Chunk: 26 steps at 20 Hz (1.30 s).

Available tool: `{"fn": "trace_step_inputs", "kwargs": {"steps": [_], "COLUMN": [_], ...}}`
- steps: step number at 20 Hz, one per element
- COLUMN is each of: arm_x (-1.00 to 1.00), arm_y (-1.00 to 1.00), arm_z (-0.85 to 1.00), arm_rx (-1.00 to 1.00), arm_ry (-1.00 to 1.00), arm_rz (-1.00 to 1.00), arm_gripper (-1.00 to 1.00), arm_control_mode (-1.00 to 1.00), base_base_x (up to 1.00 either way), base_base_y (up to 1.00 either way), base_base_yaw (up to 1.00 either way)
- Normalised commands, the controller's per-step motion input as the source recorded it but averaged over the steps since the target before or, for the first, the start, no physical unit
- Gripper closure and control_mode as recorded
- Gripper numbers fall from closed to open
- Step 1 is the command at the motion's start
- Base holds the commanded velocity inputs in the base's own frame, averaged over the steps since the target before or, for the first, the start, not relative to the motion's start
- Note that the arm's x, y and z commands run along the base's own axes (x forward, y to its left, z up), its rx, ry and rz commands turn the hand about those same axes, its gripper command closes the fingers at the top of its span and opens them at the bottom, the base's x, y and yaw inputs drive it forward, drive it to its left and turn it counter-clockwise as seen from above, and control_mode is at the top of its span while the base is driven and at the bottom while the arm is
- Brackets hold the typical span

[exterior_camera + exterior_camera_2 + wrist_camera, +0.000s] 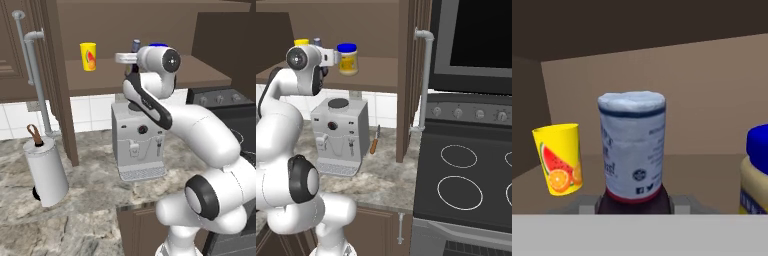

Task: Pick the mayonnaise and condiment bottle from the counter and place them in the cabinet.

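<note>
Clamping the condiment bottle (632, 150) upright, the gripper (633, 204) holds it over the cabinet (712, 100) shelf between the mayonnaise (757, 172) and a yellow cup (558, 159), apparently for set-down.

White glossy arm (200, 135), rounded bulbous segments, dark joint rings, 2 round grey end caps.

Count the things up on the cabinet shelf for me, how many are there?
3. The yellow cup is on one side, the condiment bottle sits in the middle in the gripper, and the mayonnaise is on the other side. More could be hidden behind the arm.
</note>
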Motion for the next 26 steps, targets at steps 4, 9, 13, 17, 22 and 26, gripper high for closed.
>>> {"fn": "trace_step_inputs", "kwargs": {"steps": [4, 9, 13, 17, 22, 26], "arm_x": [0.22, 0.05, 0.02, 0.0, 0.0, -0.14], "arm_y": [0.14, 0.18, 0.16, 0.0, 0.0, 0.0], "arm_z": [-0.15, -0.14, -0.11, -0.06, 0.0, 0.0], "arm_rx": [0.0, 0.0, 0.0, 0.0, 0.0, 0.0], "arm_ry": [0.0, 0.0, 0.0, 0.0, 0.0, -0.01], "arm_rz": [0.0, 0.0, 0.01, 0.0, 0.0, 0.0], "arm_gripper": [1.0, -1.0, -1.0, -1.0, -1.0, -1.0], "arm_control_mode": [-1.0, -1.0, -1.0, -1.0, -1.0, -1.0], "base_base_x": [0.0, 0.0, 0.0, 0.0, 0.0, 0.0], "base_base_y": [0.0, 0.0, 0.0, 0.0, 0.0, 0.0], "base_base_yaw": [0.0, 0.0, 0.0, 0.0, 0.0, 0.0]}}
